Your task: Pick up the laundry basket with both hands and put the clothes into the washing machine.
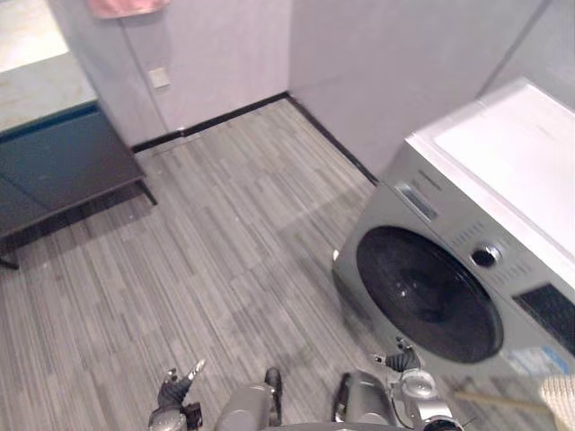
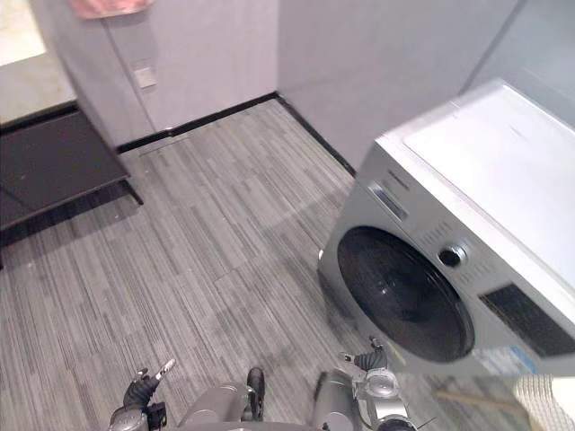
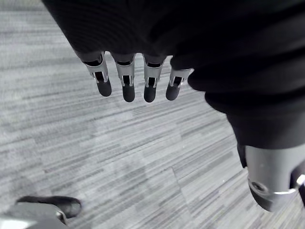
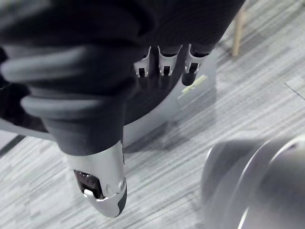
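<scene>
A grey washing machine (image 1: 503,180) stands at the right, its round dark door (image 1: 427,292) facing the floor space and looking closed. A pale woven thing (image 1: 559,397) peeks in at the lower right corner, with a thin wooden stick (image 1: 494,400) beside it; I cannot tell whether it is the basket. My left hand (image 1: 175,391) hangs low at the lower left over bare floor, fingers (image 3: 127,86) straight and holding nothing. My right hand (image 1: 404,364) hangs close to the machine's lower front, fingers (image 4: 164,64) relaxed and holding nothing.
A dark blue cabinet (image 1: 54,166) on thin legs stands at the far left against the wall. A pink cloth (image 1: 126,7) hangs high on the back wall above a wall socket (image 1: 159,77). Grey striped floor (image 1: 225,251) stretches between cabinet and machine.
</scene>
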Available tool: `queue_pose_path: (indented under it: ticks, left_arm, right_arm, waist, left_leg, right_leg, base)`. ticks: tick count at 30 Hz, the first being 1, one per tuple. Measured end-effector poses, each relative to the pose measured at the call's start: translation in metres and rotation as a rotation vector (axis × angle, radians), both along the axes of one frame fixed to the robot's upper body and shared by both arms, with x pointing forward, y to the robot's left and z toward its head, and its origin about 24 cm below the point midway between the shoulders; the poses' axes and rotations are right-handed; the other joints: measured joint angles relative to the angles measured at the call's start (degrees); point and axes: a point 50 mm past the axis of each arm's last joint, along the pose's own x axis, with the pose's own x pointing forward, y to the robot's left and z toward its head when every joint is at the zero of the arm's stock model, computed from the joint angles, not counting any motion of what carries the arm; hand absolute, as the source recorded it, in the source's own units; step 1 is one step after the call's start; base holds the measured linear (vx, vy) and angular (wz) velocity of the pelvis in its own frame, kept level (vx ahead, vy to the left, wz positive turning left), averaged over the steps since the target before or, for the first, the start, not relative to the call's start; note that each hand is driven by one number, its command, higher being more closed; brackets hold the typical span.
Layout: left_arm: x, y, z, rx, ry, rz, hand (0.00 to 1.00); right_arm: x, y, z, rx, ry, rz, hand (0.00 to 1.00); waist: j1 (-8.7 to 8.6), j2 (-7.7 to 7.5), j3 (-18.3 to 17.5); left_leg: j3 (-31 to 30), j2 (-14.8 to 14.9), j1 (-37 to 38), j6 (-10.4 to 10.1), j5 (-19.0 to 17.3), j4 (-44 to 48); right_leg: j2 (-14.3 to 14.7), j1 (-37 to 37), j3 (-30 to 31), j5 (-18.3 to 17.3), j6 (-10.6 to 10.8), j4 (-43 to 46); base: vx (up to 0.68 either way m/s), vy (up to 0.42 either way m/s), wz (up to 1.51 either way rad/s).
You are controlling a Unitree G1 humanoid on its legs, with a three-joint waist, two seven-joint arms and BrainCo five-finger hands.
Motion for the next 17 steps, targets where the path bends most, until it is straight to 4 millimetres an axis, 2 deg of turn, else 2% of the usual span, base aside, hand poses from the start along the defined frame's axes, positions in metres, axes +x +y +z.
queue_pose_path:
  ticks: [1, 2, 3, 4, 5, 6, 7, 8, 9, 10, 11, 12, 13, 14, 15, 16, 17]
  left_arm:
    - [0.000, -0.002, 0.000, -0.007, -0.002, 0.002, 0.00]
    - [0.001, -0.003, 0.000, -0.010, -0.007, 0.004, 0.00]
    - [0.004, -0.008, 0.001, -0.022, -0.024, 0.008, 0.00]
    - [0.001, -0.012, 0.000, -0.041, -0.031, 0.038, 0.00]
    - [0.001, -0.013, 0.000, -0.047, -0.033, 0.046, 0.00]
    - [0.002, -0.020, -0.001, -0.070, -0.042, 0.064, 0.00]
    - [0.001, -0.024, -0.001, -0.086, -0.051, 0.085, 0.00]
    - [0.000, -0.027, 0.000, -0.094, -0.058, 0.095, 0.00]
    - [0.000, -0.030, 0.000, -0.102, -0.061, 0.088, 0.00]
    - [0.002, -0.032, 0.001, -0.105, -0.070, 0.084, 0.00]
    - [0.005, -0.032, 0.002, -0.104, -0.077, 0.082, 0.00]
    - [0.010, -0.031, 0.005, -0.101, -0.097, 0.077, 0.00]
    - [0.016, -0.033, 0.006, -0.098, -0.107, 0.060, 0.00]
    - [0.018, -0.034, 0.006, -0.097, -0.108, 0.050, 0.00]
    - [0.018, -0.035, 0.006, -0.100, -0.103, 0.040, 0.00]
    - [0.019, -0.033, 0.004, -0.101, -0.089, 0.021, 0.00]
    - [0.019, -0.031, 0.004, -0.093, -0.086, 0.006, 0.00]
  right_arm:
    - [-0.009, -0.001, -0.003, 0.000, 0.023, -0.007, 0.00]
    - [-0.013, -0.001, -0.004, 0.001, 0.030, -0.009, 0.00]
    - [-0.016, -0.001, -0.003, 0.008, 0.024, -0.006, 0.00]
    - [-0.012, 0.000, 0.001, 0.011, -0.009, 0.003, 0.00]
    - [-0.010, 0.000, 0.003, 0.009, -0.019, 0.004, 0.00]
    - [0.001, 0.000, 0.010, 0.003, -0.067, 0.013, 0.00]
    - [0.009, 0.003, 0.015, 0.000, -0.100, 0.034, 0.00]
    - [0.015, 0.007, 0.019, 0.001, -0.131, 0.051, 0.00]
    - [0.020, 0.012, 0.023, 0.012, -0.163, 0.058, 0.00]
    - [0.025, 0.013, 0.028, 0.012, -0.191, 0.057, 0.00]
    - [0.028, 0.013, 0.029, 0.011, -0.200, 0.059, 0.00]
    - [0.030, 0.012, 0.030, 0.010, -0.207, 0.052, 0.00]
    - [0.028, 0.007, 0.029, 0.004, -0.199, 0.035, 0.00]
    - [0.026, 0.004, 0.028, -0.001, -0.189, 0.029, 0.00]
    - [0.023, -0.004, 0.026, -0.017, -0.170, 0.020, 0.00]
    - [0.019, -0.002, 0.020, -0.009, -0.134, 0.015, 0.00]
    - [0.017, -0.001, 0.018, -0.002, -0.123, 0.014, 0.00]
  waist:
    - [-0.30, -0.12, -0.2]
    - [-0.08, -0.17, -0.3]
    - [-0.16, -0.36, -0.5]
    - [0.35, 2.09, -0.2]
    - [0.52, 2.71, -0.2]
    - [0.61, 4.13, 0.0]
    - [1.35, 4.88, -0.1]
    - [1.57, 4.84, -0.1]
    - [1.82, 4.33, -0.1]
    - [1.82, 3.60, -0.1]
    - [1.76, 3.04, 0.0]
    - [1.68, 3.21, -0.4]
    - [1.60, 3.59, -0.6]
    - [1.59, 4.17, -0.9]
    - [1.61, 5.39, -1.4]
    - [1.60, 4.85, -1.5]
    - [1.64, 4.45, -1.7]
  left_leg:
    - [-3.2, -1.4, 0.9, -1.0, -0.8, 0.3]
    - [-4.5, -1.9, 1.3, -1.4, -1.7, 0.9]
    - [-5.8, -1.9, 1.0, -3.2, -4.1, 3.2]
    - [-2.4, 1.8, 0.3, -8.4, -7.4, 8.1]
    - [-1.0, 2.7, -0.6, -9.3, -7.2, 9.7]
    - [5.0, 5.6, -3.8, -11.0, -6.0, 16.6]
    - [9.2, 8.3, -5.4, -11.3, -5.1, 22.1]
    - [12.9, 10.6, -6.6, -10.8, -2.9, 27.2]
    - [17.5, 13.6, -7.1, -9.7, -3.0, 30.8]
    - [20.4, 15.8, -7.3, -8.1, -4.0, 30.2]
    - [21.5, 16.7, -7.6, -7.9, -4.2, 28.6]
    - [21.9, 17.9, -7.8, -8.1, -4.0, 23.6]
    - [21.7, 18.7, -7.6, -9.8, -2.2, 14.4]
    - [21.3, 18.8, -6.8, -10.2, 1.0, 9.6]
    - [20.3, 19.5, -6.2, -10.4, 8.1, 4.0]
    - [19.3, 18.2, -4.6, -10.1, 7.1, 1.2]
    - [19.2, 17.5, -4.3, -9.8, 7.4, 0.0]
  right_leg:
    - [0.3, 0.2, 2.9, 1.6, -1.2, -2.9]
    - [0.1, 0.2, 3.2, 2.6, -2.1, -3.3]
    - [-0.6, 1.3, 1.3, 6.0, -3.1, -3.6]
    - [-0.6, 3.5, -2.8, 7.2, -3.9, -3.9]
    - [-0.5, 3.9, -3.7, 6.8, -4.3, -4.2]
    - [0.0, 5.5, -5.6, 5.6, -4.9, -4.5]
    - [0.7, 7.5, -6.7, 5.0, -5.4, -5.2]
    - [0.9, 10.1, -7.7, 4.4, -5.9, -6.0]
    - [0.8, 13.1, -8.4, 4.2, -6.1, -7.6]
    - [0.2, 15.5, -9.5, 4.2, -6.1, -9.3]
    - [-0.1, 16.2, -9.8, 4.2, -6.1, -10.0]
    - [-0.8, 17.0, -11.0, 4.2, -6.1, -11.1]
    - [-1.2, 17.6, -12.7, 4.2, -5.5, -12.0]
    - [-1.1, 17.8, -13.2, 4.1, -4.8, -12.2]
    - [-0.4, 18.5, -13.6, 3.6, -3.7, -12.9]
    - [-0.6, 19.2, -13.7, 3.5, -2.3, -14.0]
    - [-1.0, 19.6, -13.8, 3.8, -1.9, -14.9]
  base:
    - [0.35, -0.158, 1.75]
    - [0.36, -0.190, 1.50]
    - [0.43, -0.262, 1.31]
    - [0.35, -0.213, 1.11]
    - [0.49, -0.283, 0.95]
    - [0.31, -0.166, 0.49]
    - [0.46, -0.225, 0.48]
    - [0.36, -0.147, 0.32]
    - [0.40, -0.145, 0.42]
    - [0.30, -0.099, 0.40]
    - [0.24, -0.061, 0.37]
    - [0.22, 0.026, 0.46]
    - [0.20, 0.065, 0.48]
    - [0.16, 0.102, 0.46]
    - [0.14, 0.123, 0.30]
    - [0.13, 0.121, 0.31]
    - [0.09, 0.088, 0.21]
